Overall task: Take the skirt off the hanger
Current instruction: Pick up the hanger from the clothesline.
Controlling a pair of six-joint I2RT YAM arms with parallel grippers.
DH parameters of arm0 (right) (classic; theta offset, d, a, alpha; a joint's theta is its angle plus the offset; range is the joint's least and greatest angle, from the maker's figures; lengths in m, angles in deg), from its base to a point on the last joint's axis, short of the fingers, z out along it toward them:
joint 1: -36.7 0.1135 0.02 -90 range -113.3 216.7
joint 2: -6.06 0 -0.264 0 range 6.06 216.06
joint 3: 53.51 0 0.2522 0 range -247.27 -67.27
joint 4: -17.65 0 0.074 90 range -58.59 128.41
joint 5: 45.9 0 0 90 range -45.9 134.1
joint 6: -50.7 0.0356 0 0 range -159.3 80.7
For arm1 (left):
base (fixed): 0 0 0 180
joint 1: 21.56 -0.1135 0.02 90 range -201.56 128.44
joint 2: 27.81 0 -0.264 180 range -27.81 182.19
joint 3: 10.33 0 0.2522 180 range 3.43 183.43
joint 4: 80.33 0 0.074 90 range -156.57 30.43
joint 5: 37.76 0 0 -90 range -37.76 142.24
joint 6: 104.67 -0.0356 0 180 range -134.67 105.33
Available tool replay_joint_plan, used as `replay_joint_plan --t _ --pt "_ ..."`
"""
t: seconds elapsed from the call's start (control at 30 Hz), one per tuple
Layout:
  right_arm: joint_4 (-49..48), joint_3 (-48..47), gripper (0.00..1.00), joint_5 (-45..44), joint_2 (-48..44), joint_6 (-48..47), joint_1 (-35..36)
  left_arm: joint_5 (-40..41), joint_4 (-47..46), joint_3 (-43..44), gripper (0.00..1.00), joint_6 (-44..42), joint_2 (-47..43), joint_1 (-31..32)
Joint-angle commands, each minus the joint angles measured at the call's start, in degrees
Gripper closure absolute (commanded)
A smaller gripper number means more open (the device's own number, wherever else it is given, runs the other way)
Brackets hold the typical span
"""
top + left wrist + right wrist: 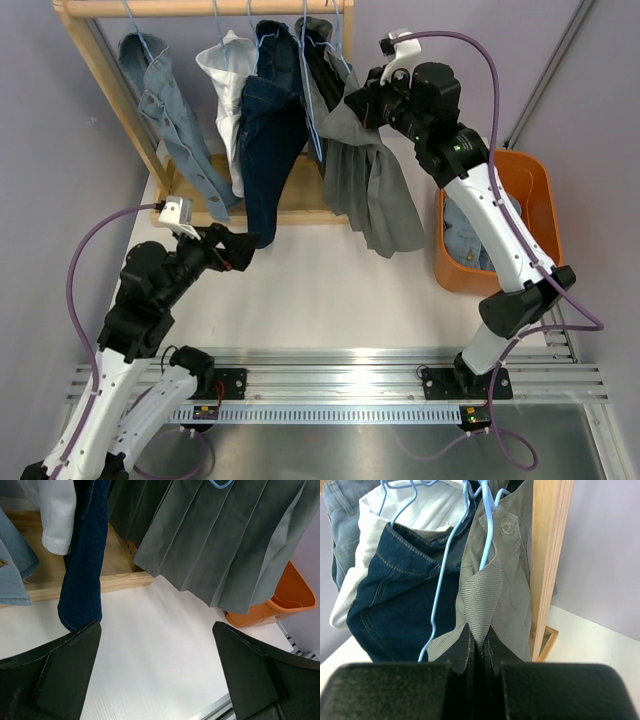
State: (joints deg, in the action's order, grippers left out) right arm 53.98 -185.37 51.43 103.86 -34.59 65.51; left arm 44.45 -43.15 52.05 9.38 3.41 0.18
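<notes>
Near the desk's (330,300) left edge, the left gripper (243,250) hangs with its fingers spread wide and nothing between them, just in front of the lower end of a dark pair of jeans (268,150). Bare white surface runs from there to the near edge, open between the two arms.

Along the far edge stands a wooden rack (100,60), closer to the far-left corner. From left to right its rail carries a pale denim shirt (175,120), a white shirt (228,90), the jeans and, last, the grey pleated skirt (375,190).

The skirt hangs on a blue hanger (485,540) at the rack's right end, just beside the right-hand post. Its hem drops past the rack's base toward the middle of the desk; whether it touches the surface cannot be told.

High at the skirt's waistband, the right gripper (355,105) has its fingers pressed together on a fold of the grey cloth, close against the hanger wire.

At the desk's right edge sits an orange bin (530,180) with a crumpled piece of pale denim (465,235) inside. The right arm crosses above it, and a narrow strip of desk separates the bin from the skirt's hem.
</notes>
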Motion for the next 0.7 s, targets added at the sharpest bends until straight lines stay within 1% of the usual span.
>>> replay_joint_plan --t 0.0,0.1,0.2,0.23,0.33,0.37,0.43,0.47,0.53,0.57,0.6,0.67 --pt "-4.5 1.3 1.00 2.1 -5.1 -3.1 0.6 -2.2 -4.1 1.6 0.01 0.3 1.3 0.1" --pt "-2.8 6.2 1.00 2.5 -8.2 -4.4 0.6 -2.9 -4.6 1.9 0.01 0.5 1.8 0.0" --pt "1.2 13.1 1.00 3.4 -12.7 -7.3 0.5 -4.2 -6.2 1.1 0.01 1.6 2.4 0.0" --pt "2.4 16.6 1.00 3.7 -13.9 -8.0 0.5 -4.9 -6.7 0.8 0.01 2.3 2.6 0.0" --pt "6.1 23.5 1.00 7.1 -18.9 -10.3 -0.5 -7.0 -8.1 -0.6 0.01 3.6 3.7 0.0" --pt "6.9 25.2 1.00 10.7 -21.4 -10.9 -1.1 -7.6 -8.4 -0.9 0.01 3.9 4.0 0.0" --pt "9.1 29.7 1.00 14.4 -24.1 -12.9 -3.8 -9.0 -9.0 -1.5 0.01 4.5 5.2 0.1" --pt "10.1 31.2 1.00 18.6 -26.6 -14.0 -4.6 -9.5 -9.1 -1.7 0.01 4.7 5.9 0.1" --pt "14.0 34.5 1.00 22.4 -28.7 -18.7 -7.2 -10.7 -9.9 -2.2 0.01 5.6 7.4 0.0" --pt "15.6 35.7 1.00 25.0 -30.6 -20.3 -7.7 -11.1 -10.2 -2.4 0.01 6.1 8.0 0.1" --pt "17.3 36.6 1.00 26.1 -31.5 -24.3 -8.0 -11.9 -11.1 -2.7 0.01 6.7 8.5 0.1" --pt "21.6 40.4 1.00 28.3 -34.5 -27.0 -8.0 -12.6 -12.2 -3.7 0.01 9.0 10.3 0.3"
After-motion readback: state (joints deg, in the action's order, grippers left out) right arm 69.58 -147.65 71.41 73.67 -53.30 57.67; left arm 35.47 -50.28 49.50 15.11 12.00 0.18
